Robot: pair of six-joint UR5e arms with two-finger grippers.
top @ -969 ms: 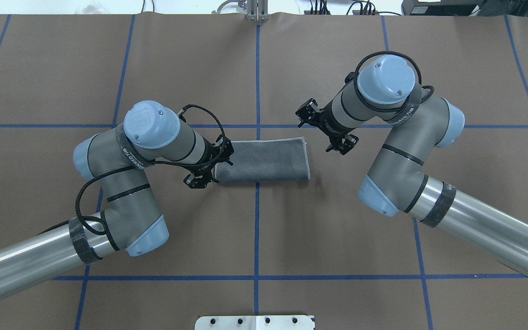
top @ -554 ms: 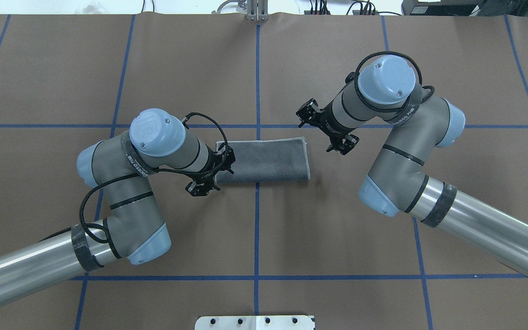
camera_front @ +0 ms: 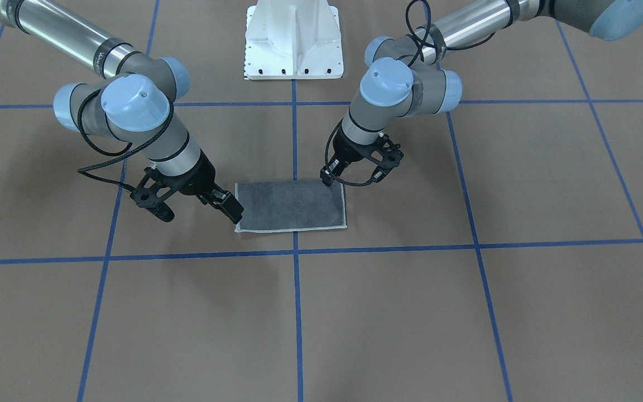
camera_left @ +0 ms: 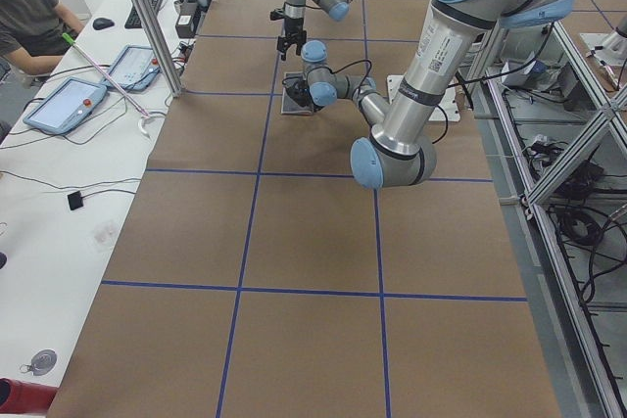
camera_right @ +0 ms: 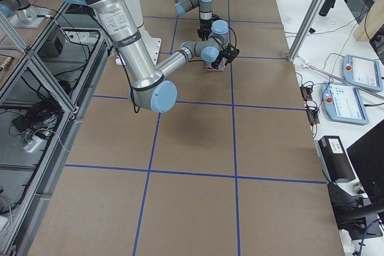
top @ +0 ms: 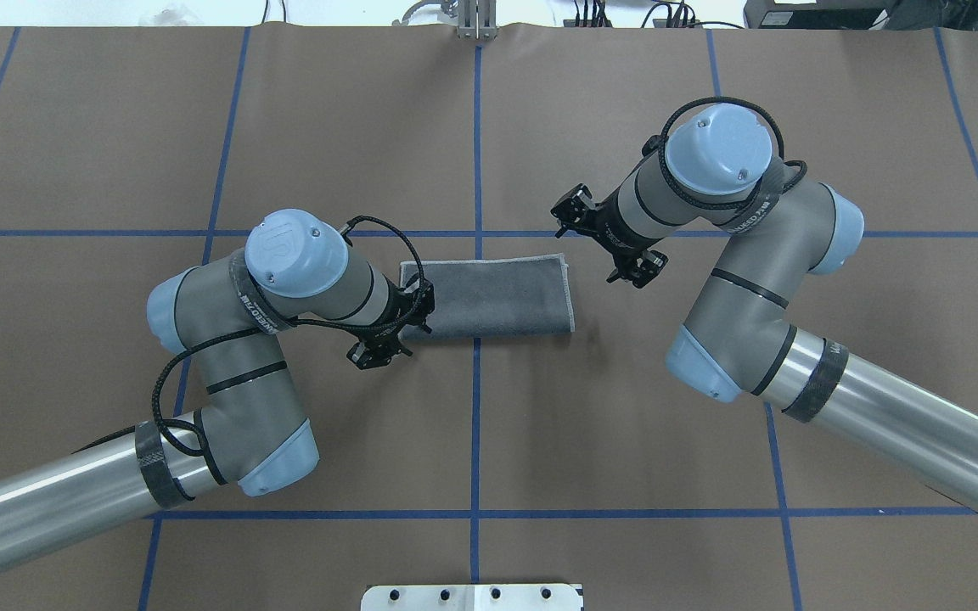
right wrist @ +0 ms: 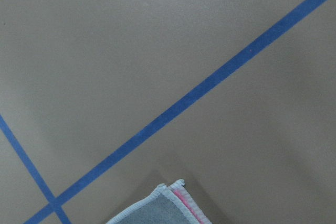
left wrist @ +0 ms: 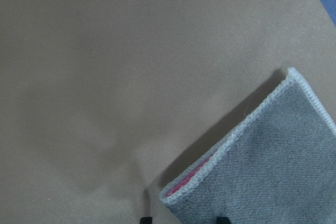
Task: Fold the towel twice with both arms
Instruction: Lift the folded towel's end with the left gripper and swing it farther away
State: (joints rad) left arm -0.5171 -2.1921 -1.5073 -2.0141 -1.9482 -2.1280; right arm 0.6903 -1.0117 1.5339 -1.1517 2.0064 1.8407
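The towel (top: 486,295) lies flat mid-table, folded into a rectangle with its dark grey face up (camera_front: 292,205). A pink layer shows inside the fold in both wrist views. My left gripper (top: 396,324) is open at the towel's left short end, over the corner nearest the robot (camera_front: 353,176). That corner of the towel (left wrist: 262,161) sits between two black fingertips at the bottom of the left wrist view. My right gripper (top: 606,240) is open just off the far right corner (camera_front: 194,209). The towel (right wrist: 157,208) only shows as a corner there.
Brown paper with blue tape lines (top: 476,424) covers the table. The white pedestal base (camera_front: 293,39) stands at the robot's side. A person (camera_left: 29,7), tablets (camera_left: 64,105) and cables occupy the white bench beyond the table's far edge.
My left arm has shifted a little toward the robot's side, bringing its gripper down to the towel's near left corner. The right arm and the towel have barely moved.
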